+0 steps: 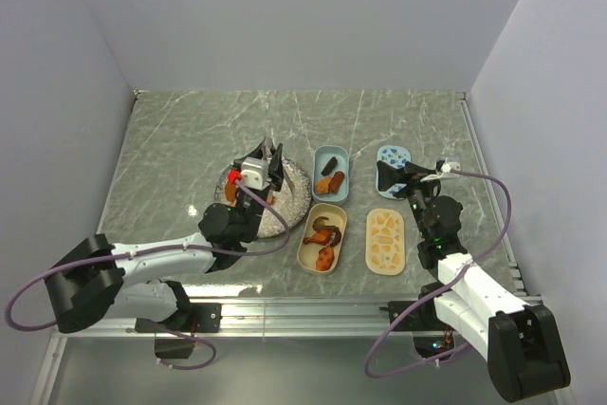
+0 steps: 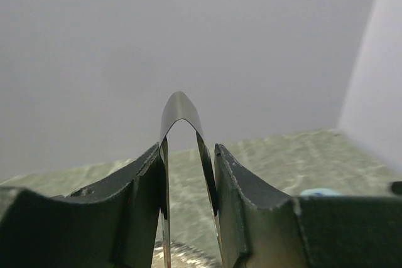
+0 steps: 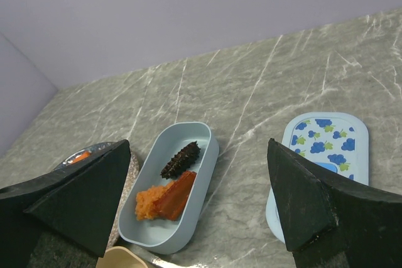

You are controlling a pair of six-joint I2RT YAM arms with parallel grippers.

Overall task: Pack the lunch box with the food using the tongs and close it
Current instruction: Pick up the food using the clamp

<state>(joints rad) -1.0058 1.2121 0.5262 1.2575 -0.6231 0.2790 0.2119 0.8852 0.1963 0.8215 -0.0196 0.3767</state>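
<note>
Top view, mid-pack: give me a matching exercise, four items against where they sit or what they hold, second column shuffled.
1. tongs
2. blue tub
3. beige tub
4. flowered lid

A. beside the patterned beige lid, reddish-brown pieces inside
B. partly under the open right gripper
C. pinched in the left gripper
D. a dark piece and orange pieces inside

Pairs: 1-C, 2-D, 3-A, 4-B
</note>
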